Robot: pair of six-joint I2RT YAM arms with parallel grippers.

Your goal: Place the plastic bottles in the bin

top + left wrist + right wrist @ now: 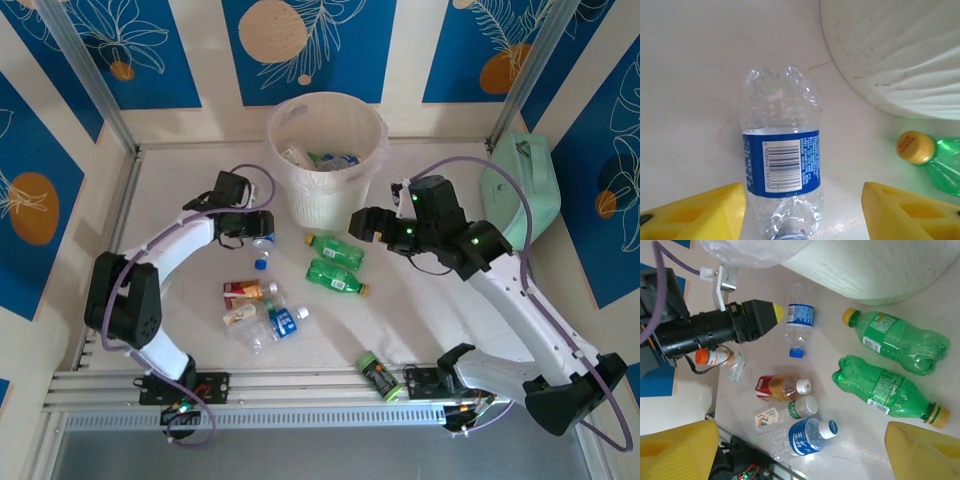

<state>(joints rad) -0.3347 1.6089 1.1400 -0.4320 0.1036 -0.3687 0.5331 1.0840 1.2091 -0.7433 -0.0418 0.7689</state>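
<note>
- Leftovers near me: three small bottles [280, 320] in a cluster, red-, cream- and blue-labelled, untouched.
- Mid-table lie two green bottles [335, 278]; my right gripper [362, 222] hangs near them, spread wide and empty.
- My left gripper [804, 197] straddles the clear bottle [782, 150] beside the bin [320, 195], fingers apart, not touching it.
- The bin holds a few bottles; I count eight left out.

Fig. 1. A robot test cell in a laboratory, seen from my station.
My left arm [170, 240] and right arm [520, 300], cabled and tipped with yellow fingers [680, 450], are mounted on aluminium rails [300, 385] at the near edge of a white bench [420, 330]. Metal frame posts [88, 75] and printed blue panels [350, 60] wall it in.
</note>
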